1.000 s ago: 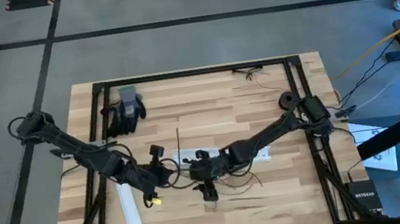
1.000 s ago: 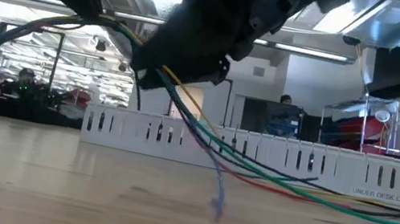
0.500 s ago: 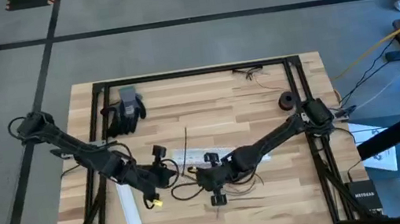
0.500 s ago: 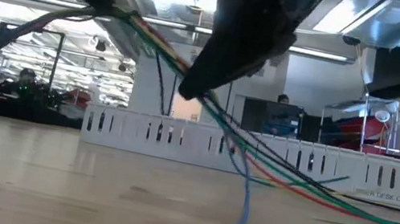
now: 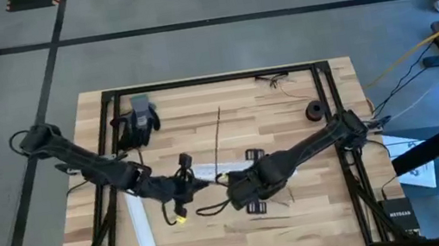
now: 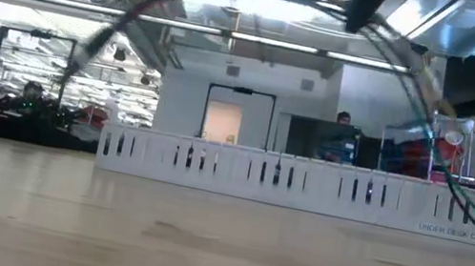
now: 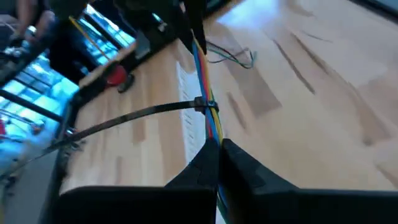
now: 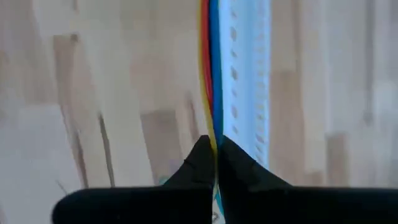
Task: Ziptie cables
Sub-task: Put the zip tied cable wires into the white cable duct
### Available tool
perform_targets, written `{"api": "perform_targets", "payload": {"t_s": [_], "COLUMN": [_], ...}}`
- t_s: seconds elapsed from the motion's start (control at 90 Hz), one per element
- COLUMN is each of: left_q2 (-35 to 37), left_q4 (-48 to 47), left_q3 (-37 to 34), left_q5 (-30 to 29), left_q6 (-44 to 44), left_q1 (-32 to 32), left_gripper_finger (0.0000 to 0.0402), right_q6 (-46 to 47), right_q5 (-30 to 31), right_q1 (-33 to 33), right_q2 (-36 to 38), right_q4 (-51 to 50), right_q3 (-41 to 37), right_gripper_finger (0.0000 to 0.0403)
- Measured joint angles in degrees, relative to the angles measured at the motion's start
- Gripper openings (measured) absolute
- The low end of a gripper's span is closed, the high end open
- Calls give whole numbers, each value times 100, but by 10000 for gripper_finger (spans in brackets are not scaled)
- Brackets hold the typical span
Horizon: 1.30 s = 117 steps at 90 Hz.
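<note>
The cables [image 7: 208, 81] are a bundle of blue, red and yellow wires stretched between my two grippers above the middle of the table. The black ziptie [image 7: 137, 115] is looped around the bundle, and its long tail sticks out sideways; from above the ziptie [image 5: 218, 136] points toward the far edge. My left gripper [image 5: 184, 189] is shut on one end of the bundle and my right gripper [image 5: 233, 192] on the other. In the low view the cables [image 6: 432, 98] arc high above the tabletop. My left gripper pinches the wire bundle [image 7: 211, 132] between its two fingertips, a short way from the ziptie loop [image 7: 205, 104]. The wires run straight on from the fingers, clear of the table. My right gripper pinches the same bundle [image 8: 211, 127] between its two fingertips. The wires run straight on from the fingers, clear of the table, beside the white strip [image 8: 249, 81].
A white slotted strip [image 5: 209, 172] lies below the grippers and another strip [image 5: 144, 239] near the front left. A dark glove [image 5: 139, 122] lies far left, a black ring [image 5: 315, 109] far right, loose wires [image 5: 278, 79] at the far edge. Black frame rails border the table.
Both grippers have gone up and a little toward the table's right edge. The cables, which hung down to the tabletop, are lifted clear and drawn straight between the grippers. The ziptie's tail has moved right with them.
</note>
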<state>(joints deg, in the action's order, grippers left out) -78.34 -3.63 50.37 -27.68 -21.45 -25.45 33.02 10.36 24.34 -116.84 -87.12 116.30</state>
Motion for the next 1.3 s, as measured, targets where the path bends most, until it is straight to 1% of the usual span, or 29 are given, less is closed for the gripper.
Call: {"api": "perform_targets", "payload": {"t_s": [0.156, 0.233, 0.333, 0.4, 0.444, 0.611, 0.922, 1.033, 1.133, 1.3], "left_q2": [-158, -158, -160, -159, -159, -166, -208, -208, -208, -206], "left_q4": [204, 326, 349, 217, 236, 247, 283, 281, 272, 578], "left_q3": [-2, -2, -2, -19, -22, -22, -22, -22, -22, -22], "left_q5": [63, 107, 129, 84, 84, 72, 96, 224, 436, 518], "left_q6": [-235, -257, -394, -450, -480, -675, -732, -757, -700, -363], "left_q1": [308, 387, 417, 417, 417, 428, 703, 825, 931, 968], "left_gripper_finger": [0, 0, 0, 1, 1, 1, 1, 1, 1, 0], "right_q6": [398, 564, 849, 942, 1014, 1027, 1510, 1445, 1340, 1089], "right_q5": [-66, 67, 393, 302, 197, 223, 275, 504, 528, 664], "right_q1": [63, 166, 317, 436, 500, 556, 575, 499, 363, 260], "right_q2": [-12, 0, 0, -2, -2, 12, 783, 881, 876, 878], "right_q4": [-166, -132, -14, -271, -267, -285, -234, -200, -155, 326], "right_q3": [43, -101, -545, -851, -1007, -1603, -2596, -2728, -2741, -2739], "right_gripper_finger": [1, 1, 1, 1, 1, 1, 0, 1, 0, 0]}}
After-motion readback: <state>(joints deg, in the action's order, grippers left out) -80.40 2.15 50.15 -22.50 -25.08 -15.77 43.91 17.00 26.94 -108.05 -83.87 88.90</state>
